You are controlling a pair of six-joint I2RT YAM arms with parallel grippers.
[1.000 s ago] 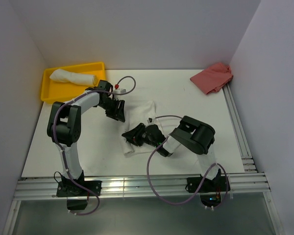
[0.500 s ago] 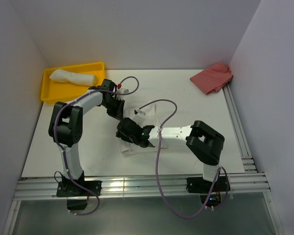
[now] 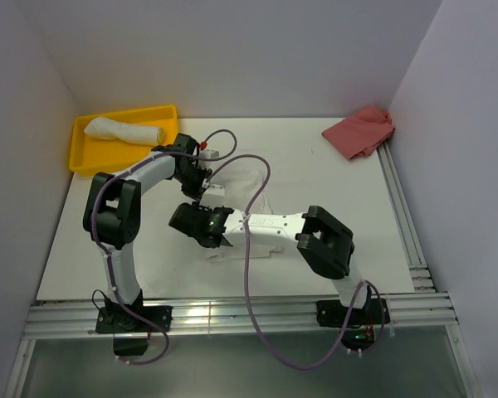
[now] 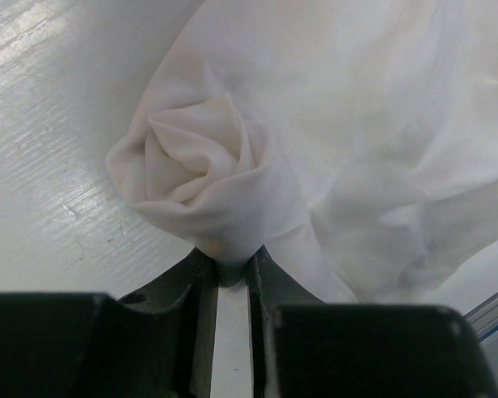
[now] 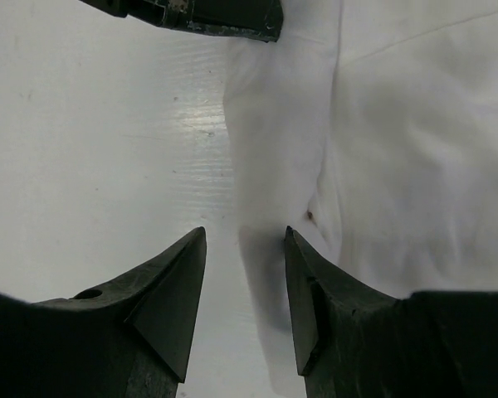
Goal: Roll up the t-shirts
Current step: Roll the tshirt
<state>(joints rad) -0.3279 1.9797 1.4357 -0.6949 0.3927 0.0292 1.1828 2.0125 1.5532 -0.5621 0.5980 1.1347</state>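
Note:
A white t-shirt [image 3: 247, 186] lies crumpled in the middle of the table. My left gripper [image 3: 197, 186] is at its far left edge, shut on a pinched fold [image 4: 231, 264] below a twisted bunch of the fabric [image 4: 197, 166]. My right arm reaches left across the shirt. Its gripper [image 3: 189, 218] is open at the shirt's left edge, and the cloth edge [image 5: 270, 207] runs between the two fingertips [image 5: 245, 236], touching neither. Another white t-shirt [image 3: 124, 129] lies rolled in the yellow tray [image 3: 81, 157].
The yellow tray sits at the back left corner. A pink cloth [image 3: 361, 130] lies bunched at the back right by the wall. Aluminium rails [image 3: 232, 315] run along the near edge and the right side. A body part of the left gripper [image 5: 191, 12] shows at the top of the right wrist view.
The right arm has raised and turned its gripper near the shirt's left edge. The left gripper has closed on a fold of the shirt.

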